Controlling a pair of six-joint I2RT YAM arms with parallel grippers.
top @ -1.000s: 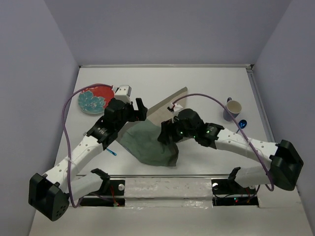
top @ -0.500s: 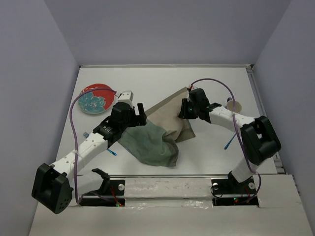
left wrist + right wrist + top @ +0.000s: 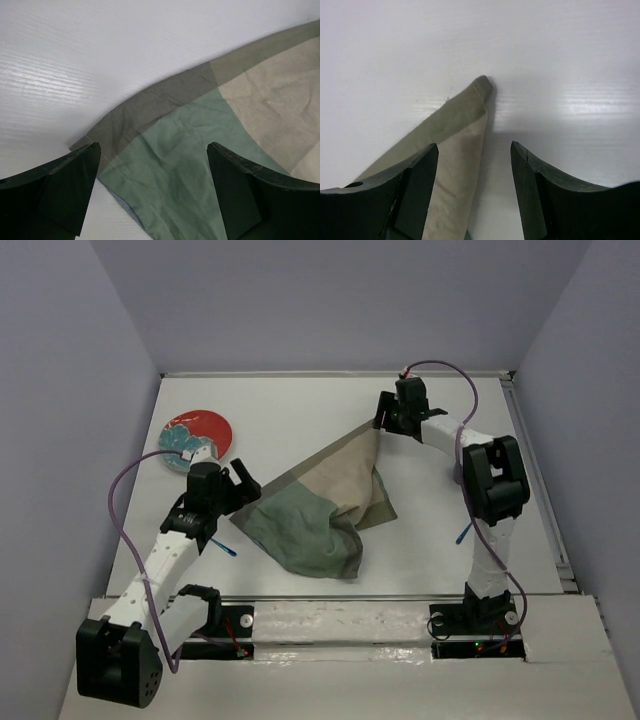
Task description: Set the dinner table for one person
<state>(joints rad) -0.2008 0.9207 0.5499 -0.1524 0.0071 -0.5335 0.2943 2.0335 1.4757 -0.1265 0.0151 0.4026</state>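
Observation:
The green-and-beige cloth mat (image 3: pixel 320 510) lies partly folded and rumpled on the white dinner table (image 3: pixel 300 410). My left gripper (image 3: pixel 243 483) is open and empty just above the mat's left corner. In the left wrist view that corner (image 3: pixel 165 145) sits at the tip of the gripper's left finger. My right gripper (image 3: pixel 384 420) is open at the mat's far corner. In the right wrist view the beige corner tip (image 3: pixel 477 100) lies ahead of the gripper (image 3: pixel 474 150), about midway between the fingers.
A red plate with a teal flower (image 3: pixel 195 435) lies at the far left. One blue utensil (image 3: pixel 226 548) lies by the left arm and another (image 3: pixel 463 532) beside the right arm. The right arm (image 3: pixel 492 480) stretches along the right side.
My right gripper moved from the mat's middle out to its far corner and is open there. My left gripper drew back to the mat's left corner. The mat lies much as it did before.

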